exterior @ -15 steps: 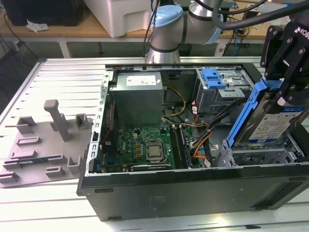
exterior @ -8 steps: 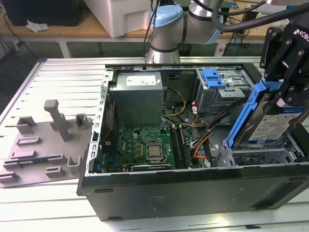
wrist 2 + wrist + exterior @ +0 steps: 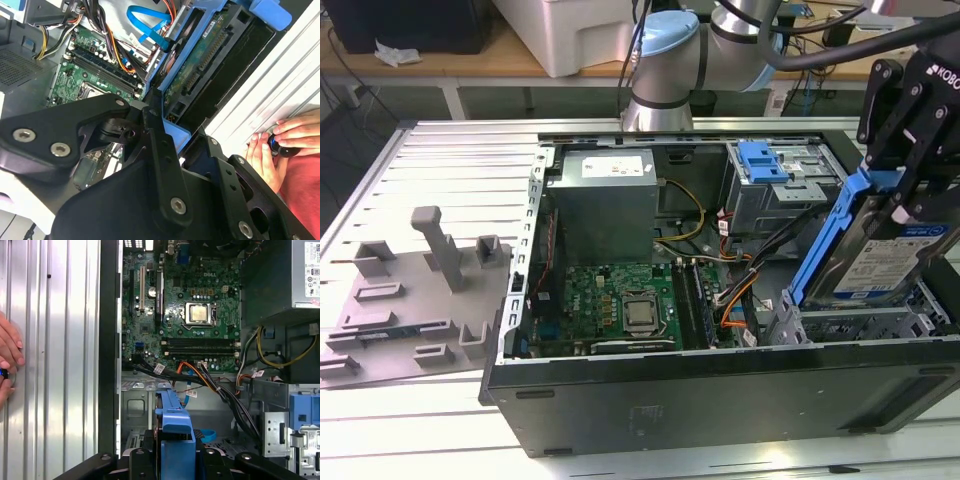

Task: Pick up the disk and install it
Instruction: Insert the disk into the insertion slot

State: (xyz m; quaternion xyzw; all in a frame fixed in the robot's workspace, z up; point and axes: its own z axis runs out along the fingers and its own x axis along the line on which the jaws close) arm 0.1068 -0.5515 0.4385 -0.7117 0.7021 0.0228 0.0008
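The disk [image 3: 885, 255], silver-grey with a blue-and-white label and blue rails, hangs tilted on edge over the open drive bay [image 3: 850, 325] at the exterior view's right end of the computer case. My gripper [image 3: 902, 188] is shut on its upper blue rail. In the second wrist view the disk [image 3: 200, 65] shows its green circuit board underside beyond the black gripper [image 3: 167, 142]. The first wrist view has the disk's blue rail [image 3: 175, 420] clamped in the gripper [image 3: 175, 457], above the bay floor.
The case holds a motherboard [image 3: 620, 300], a grey power supply [image 3: 605, 200], cable bundles [image 3: 220, 387] and a drive cage with a blue bracket [image 3: 765, 160]. A grey fixture plate [image 3: 410, 300] lies at the exterior view's left. A person's hands [image 3: 285, 145] rest on the ribbed table beside the case.
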